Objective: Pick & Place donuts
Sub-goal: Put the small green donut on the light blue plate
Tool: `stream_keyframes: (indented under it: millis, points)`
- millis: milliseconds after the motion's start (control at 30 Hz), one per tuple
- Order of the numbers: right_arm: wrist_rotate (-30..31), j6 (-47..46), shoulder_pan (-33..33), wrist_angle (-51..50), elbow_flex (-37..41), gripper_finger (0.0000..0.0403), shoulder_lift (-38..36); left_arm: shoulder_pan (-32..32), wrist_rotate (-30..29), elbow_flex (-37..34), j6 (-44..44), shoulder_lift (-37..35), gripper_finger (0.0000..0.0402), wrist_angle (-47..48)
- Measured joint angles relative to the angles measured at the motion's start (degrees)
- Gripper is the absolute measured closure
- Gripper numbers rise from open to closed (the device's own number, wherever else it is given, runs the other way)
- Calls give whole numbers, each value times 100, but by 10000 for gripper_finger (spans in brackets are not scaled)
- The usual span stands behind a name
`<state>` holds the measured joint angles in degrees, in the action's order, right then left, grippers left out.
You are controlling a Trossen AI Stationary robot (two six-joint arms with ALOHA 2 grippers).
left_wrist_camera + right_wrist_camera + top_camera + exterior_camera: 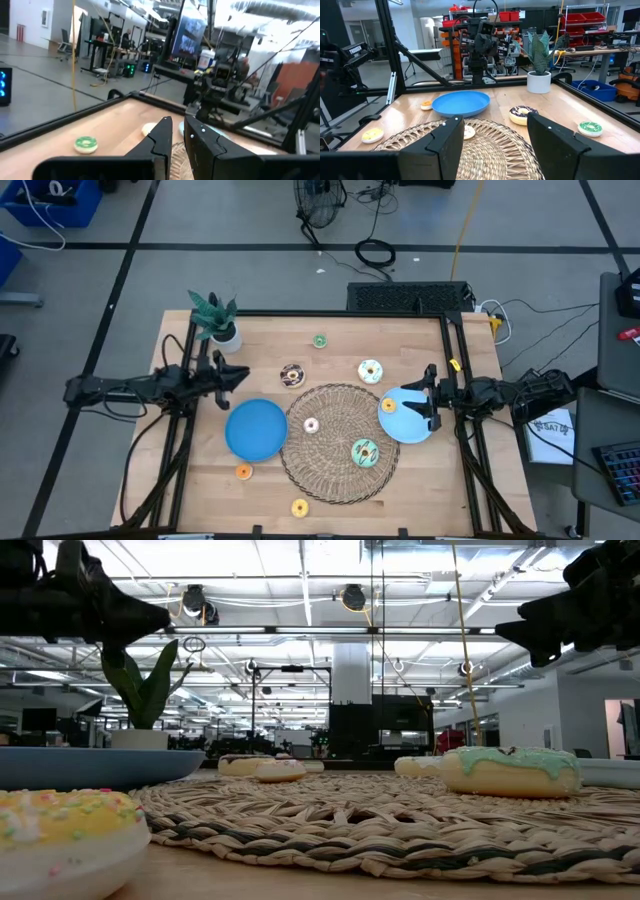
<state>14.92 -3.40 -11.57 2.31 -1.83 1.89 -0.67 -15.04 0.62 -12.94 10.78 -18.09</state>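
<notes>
Left claw (240,373) hangs with fingers nearly together, holding nothing, just beyond the left blue plate (255,430) from the mat (340,442). Right claw (428,395), fingers spread and empty, hovers over the right plate (405,424), which carries one small orange donut (389,406). Two donuts lie on the mat; five more sit on the bench (270,340) around it. Judging by this, most placing remains.
</notes>
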Motion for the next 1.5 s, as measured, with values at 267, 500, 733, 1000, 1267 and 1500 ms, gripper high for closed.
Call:
stream_keyframes:
  millis: [267, 500, 733, 1000, 1267, 1500]
  points:
    - [0, -1, 1, 0, 0, 197, 0, -2, -1081, 0, -710, 405, 350, -7]
    - [0, -2, 0, 0, 0, 197, 0, -5, -576, 268, -1162, 1060, 350, -245]
    - [0, 0, 0, 0, 2, 197, 0, -264, -706, 2130, -912, 2825, 350, 999]
    - [0, 0, 1, 1, 0, 197, 0, -1372, 958, 4976, 268, 5543, 301, 2469]
    - [-2, 0, 2, 2, 0, 197, 0, -2138, 819, 7190, 1848, 7957, 156, 4249]
    - [-1, 0, 2, 2, 1, 197, 0, -2476, 889, 7663, 2508, 9430, 103, 4213]
